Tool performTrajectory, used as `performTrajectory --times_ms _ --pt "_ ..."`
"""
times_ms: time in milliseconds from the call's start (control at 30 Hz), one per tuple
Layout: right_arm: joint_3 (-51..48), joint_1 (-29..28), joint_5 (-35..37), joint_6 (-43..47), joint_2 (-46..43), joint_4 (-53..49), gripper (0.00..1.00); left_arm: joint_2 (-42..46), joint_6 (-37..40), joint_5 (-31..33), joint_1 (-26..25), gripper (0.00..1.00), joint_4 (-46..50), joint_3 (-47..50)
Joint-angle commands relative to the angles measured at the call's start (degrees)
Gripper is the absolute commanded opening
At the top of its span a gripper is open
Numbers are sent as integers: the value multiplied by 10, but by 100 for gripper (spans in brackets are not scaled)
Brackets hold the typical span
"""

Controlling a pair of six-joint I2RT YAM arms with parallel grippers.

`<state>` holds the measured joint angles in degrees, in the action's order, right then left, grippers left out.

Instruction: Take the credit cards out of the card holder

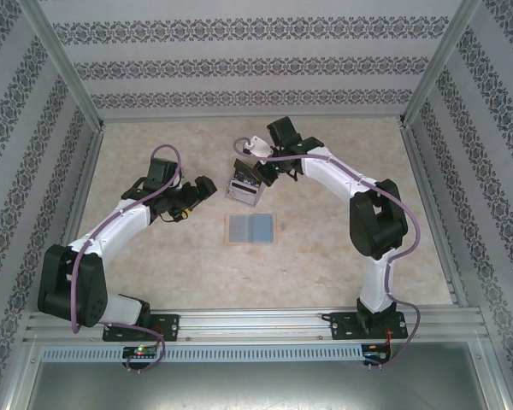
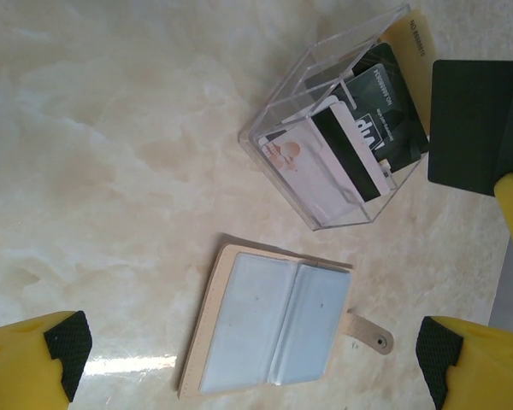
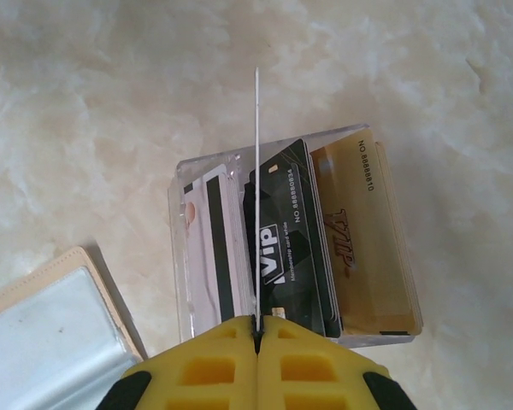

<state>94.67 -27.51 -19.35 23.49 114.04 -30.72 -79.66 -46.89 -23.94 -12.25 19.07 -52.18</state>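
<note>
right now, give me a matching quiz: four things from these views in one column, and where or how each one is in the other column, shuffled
Things
1. left gripper
2. right gripper
3. gold card
4. tan wallet

Places or states
A. lying open and flat on the table
B. shut on a dark card
C. jaws wide open, holding nothing
D. standing inside the clear case

Pairs: 1-C, 2-B, 3-D, 4-A
</note>
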Motion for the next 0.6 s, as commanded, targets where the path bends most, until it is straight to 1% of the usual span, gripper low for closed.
performTrajectory --times_ms 0,267,333,400,500,567 --pt "30 5 15 43 18 -33 0 0 15 -9 6 99 18 -4" --pt "47 6 29 60 43 -43 0 -1 18 -12 6 99 22 0" --pt "56 4 31 55 47 -52 3 -1 16 -13 6 99 19 3" --pt "54 1 32 52 48 -51 7 1 9 -16 6 99 11 8" --pt "60 0 38 37 52 -56 22 2 5 -18 6 99 8 14" --pt "60 0 38 29 49 -57 26 5 5 -17 6 99 10 13"
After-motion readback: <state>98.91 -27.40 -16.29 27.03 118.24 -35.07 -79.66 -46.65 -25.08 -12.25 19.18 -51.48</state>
